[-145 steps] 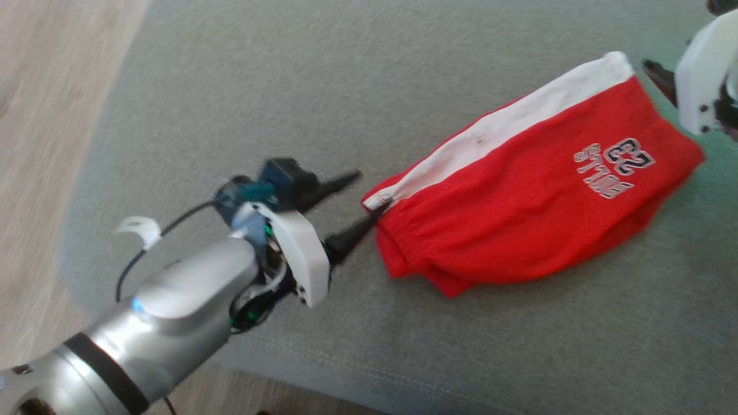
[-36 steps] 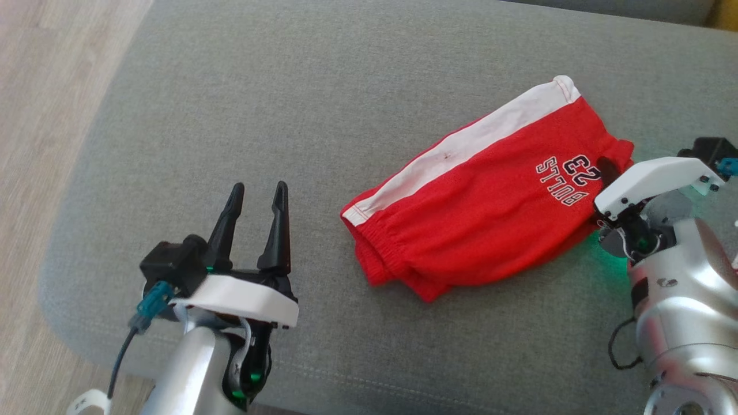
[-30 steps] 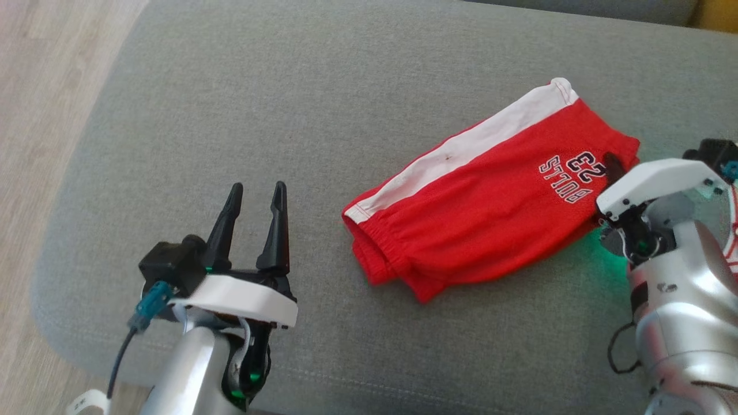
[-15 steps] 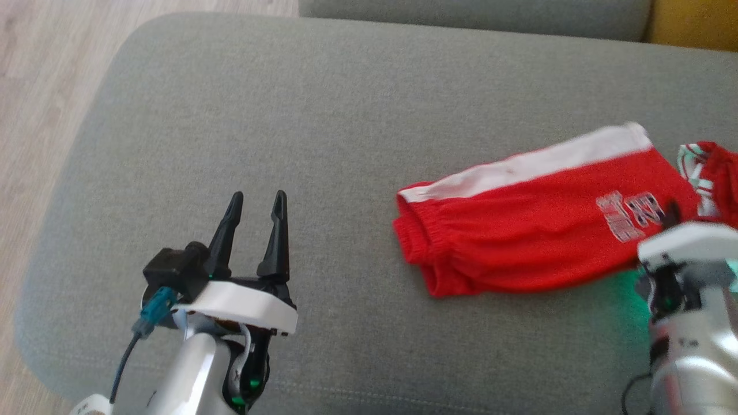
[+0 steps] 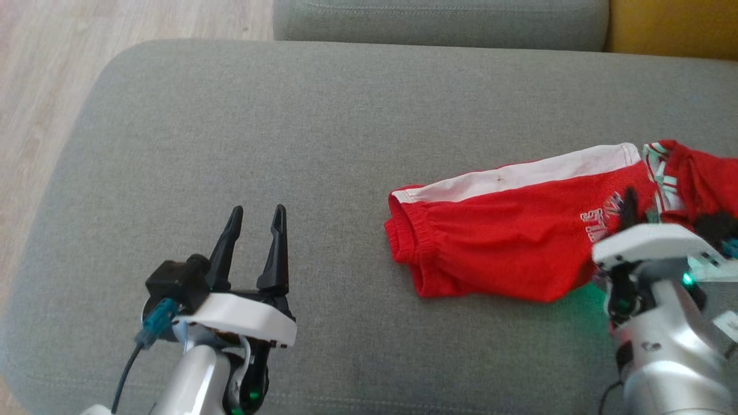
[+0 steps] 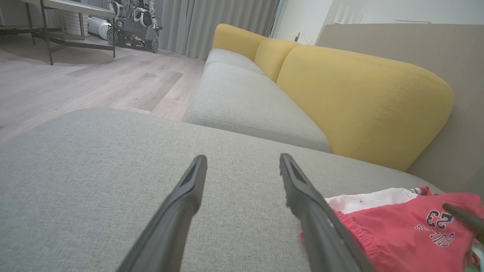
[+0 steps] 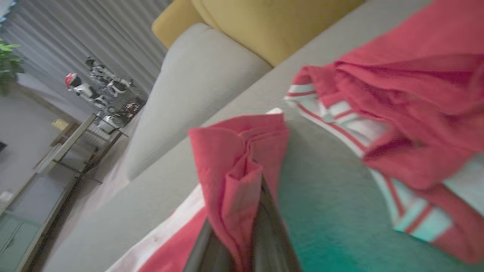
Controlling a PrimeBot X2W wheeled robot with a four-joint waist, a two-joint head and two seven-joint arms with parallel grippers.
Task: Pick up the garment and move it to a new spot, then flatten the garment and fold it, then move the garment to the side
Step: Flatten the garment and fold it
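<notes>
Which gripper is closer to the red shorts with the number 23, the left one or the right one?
Right. The right gripper is shut on an edge of the red shorts. The left gripper is open over the grey cushion, apart from the shorts, on their waistband side.

Matt red cloth shorts [image 5: 507,242] lie on a coarse-woven grey fabric cushion [image 5: 288,127]; floor [image 5: 34,69] is pale wood

Grey seat cushion [image 5: 230,115] spreads wide across the head view, with pale wood floor [image 5: 34,69] running off at ten o'clock. In the left wrist view, a yellow backrest [image 6: 359,94] bulges at two o'clock, grey curtains [image 6: 211,22] hang at twelve, a metal-legged table [image 6: 83,9] stands at eleven, and a beige wall panel [image 6: 416,41] sits at one. Soft, even daylight throughout.
</notes>
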